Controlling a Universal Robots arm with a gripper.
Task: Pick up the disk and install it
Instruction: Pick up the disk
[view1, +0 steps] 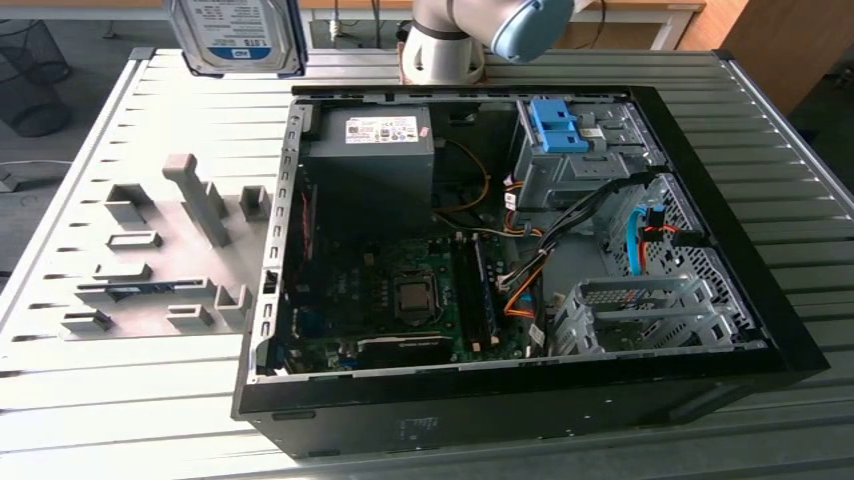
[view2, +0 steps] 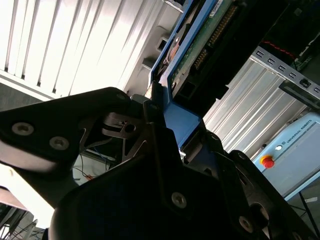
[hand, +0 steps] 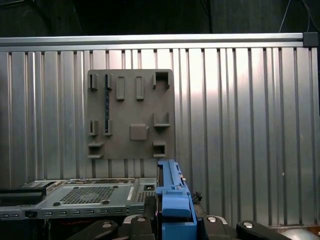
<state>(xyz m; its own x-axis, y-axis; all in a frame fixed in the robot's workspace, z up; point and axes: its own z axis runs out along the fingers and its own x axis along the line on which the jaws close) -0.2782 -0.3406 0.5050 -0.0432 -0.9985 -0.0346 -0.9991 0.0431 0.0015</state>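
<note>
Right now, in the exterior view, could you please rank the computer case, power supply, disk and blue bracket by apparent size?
1. computer case
2. power supply
3. disk, unsure: held aloft and cut off by the picture's edge
4. blue bracket

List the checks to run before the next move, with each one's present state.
1. Grip on disk: ok; the claw clamps its blue frame.
2. Disk held up clear of the grey holder tray: ok.
3. Computer case open: ok, side panel off.
4. Drive cage free: cannot tell; a blue bracket sits on it.
5. Cables out of the way: cannot tell.
</note>
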